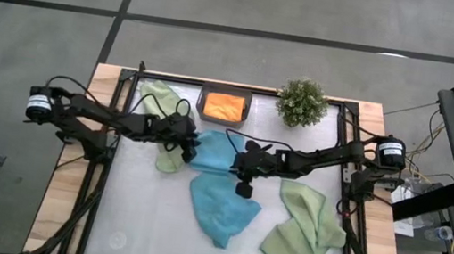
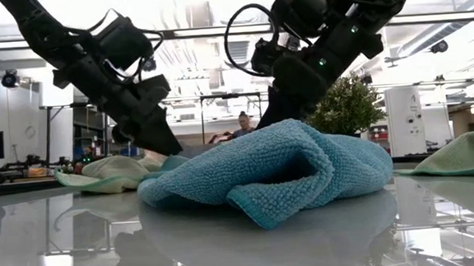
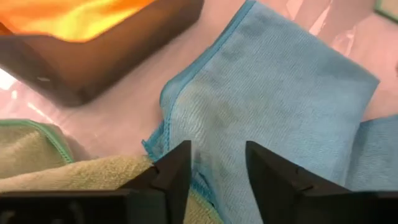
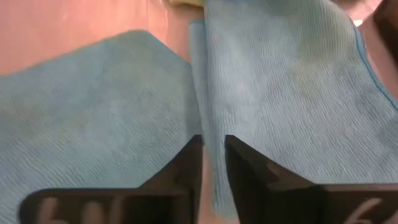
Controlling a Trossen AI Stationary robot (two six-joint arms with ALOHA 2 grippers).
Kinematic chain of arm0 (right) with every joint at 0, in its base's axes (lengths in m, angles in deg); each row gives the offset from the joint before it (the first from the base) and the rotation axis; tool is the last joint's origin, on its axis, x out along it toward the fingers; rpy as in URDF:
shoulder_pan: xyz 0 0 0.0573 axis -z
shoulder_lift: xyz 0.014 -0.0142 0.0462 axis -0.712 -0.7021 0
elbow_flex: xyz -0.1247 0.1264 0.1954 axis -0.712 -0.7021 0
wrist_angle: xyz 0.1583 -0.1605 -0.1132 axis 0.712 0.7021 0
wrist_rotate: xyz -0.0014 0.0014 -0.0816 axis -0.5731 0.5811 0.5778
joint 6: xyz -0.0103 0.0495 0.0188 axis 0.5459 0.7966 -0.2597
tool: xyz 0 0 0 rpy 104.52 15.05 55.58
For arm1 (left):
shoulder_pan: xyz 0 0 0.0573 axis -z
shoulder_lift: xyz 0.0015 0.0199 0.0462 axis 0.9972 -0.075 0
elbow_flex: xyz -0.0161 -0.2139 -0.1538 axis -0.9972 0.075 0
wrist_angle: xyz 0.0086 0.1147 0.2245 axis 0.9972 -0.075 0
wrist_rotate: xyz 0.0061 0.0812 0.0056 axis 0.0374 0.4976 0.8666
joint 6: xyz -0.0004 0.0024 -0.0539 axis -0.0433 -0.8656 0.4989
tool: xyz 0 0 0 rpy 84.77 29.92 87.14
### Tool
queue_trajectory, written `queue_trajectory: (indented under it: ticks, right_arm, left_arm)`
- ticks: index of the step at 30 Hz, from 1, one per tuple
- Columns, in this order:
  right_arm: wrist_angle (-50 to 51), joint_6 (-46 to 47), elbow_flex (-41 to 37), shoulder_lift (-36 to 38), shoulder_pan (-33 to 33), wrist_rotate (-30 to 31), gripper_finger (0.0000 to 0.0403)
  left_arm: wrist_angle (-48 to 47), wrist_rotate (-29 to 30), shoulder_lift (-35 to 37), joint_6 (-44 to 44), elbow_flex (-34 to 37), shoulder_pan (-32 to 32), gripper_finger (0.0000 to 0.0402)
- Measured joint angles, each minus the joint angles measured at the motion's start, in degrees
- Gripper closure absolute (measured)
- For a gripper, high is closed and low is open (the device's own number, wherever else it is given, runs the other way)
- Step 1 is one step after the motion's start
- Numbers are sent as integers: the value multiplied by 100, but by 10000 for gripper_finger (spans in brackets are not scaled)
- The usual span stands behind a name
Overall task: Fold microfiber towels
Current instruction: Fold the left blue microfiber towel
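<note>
Crumpled nearest the low camera, the lower teal towel (image 2: 280,167) looks soft, light and floppy. Left gripper (image 1: 190,150) stands parted, empty, over the upper teal towel (image 1: 216,151) beside its hem, the best hold. Right gripper (image 1: 243,186) is slightly parted, astride a fold.

towel (image 1: 224,107) in tray (image 1: 202,103) — plant (image 1: 302,102) beside

No writing, label, brand or sign can be read in any of the views. One candidate is a pair of pale, blurred marks on the base of the right gripper (image 4: 211,155) in its wrist view, which may be digits, but what they say cannot be made out.
</note>
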Motion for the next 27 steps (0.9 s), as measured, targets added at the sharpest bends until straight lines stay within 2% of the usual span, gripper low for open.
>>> queue_trajectory:
  ticks: [7, 12, 14, 17, 21, 24, 27]
  right_arm:
    - [-91, -189, -250, 0, 0, 43, 274]
    - [-570, -302, -367, -172, -21, 40, 254]
    - [-676, -312, -370, -319, -22, 42, 253]
    - [-702, -322, -367, -496, -22, 139, 259]
    - [-655, -310, -357, -549, -22, 219, 279]
    - [-631, -262, -356, -549, -22, 232, 297]
    - [-607, -255, -334, -549, -22, 235, 313]
  left_arm:
    - [-313, -38, 509, -186, -6, 9, 229]
    - [-399, -1076, 828, -415, 48, 297, 232]
    - [-398, -1130, 834, -441, 89, 575, 239]
    - [-389, -992, 695, -485, 111, 1047, 254]
    - [-359, -308, 308, -481, 62, 1583, 280]
    - [-310, 186, 2, -484, -20, 1777, 301]
    - [-317, 333, -249, -485, -48, 1806, 320]
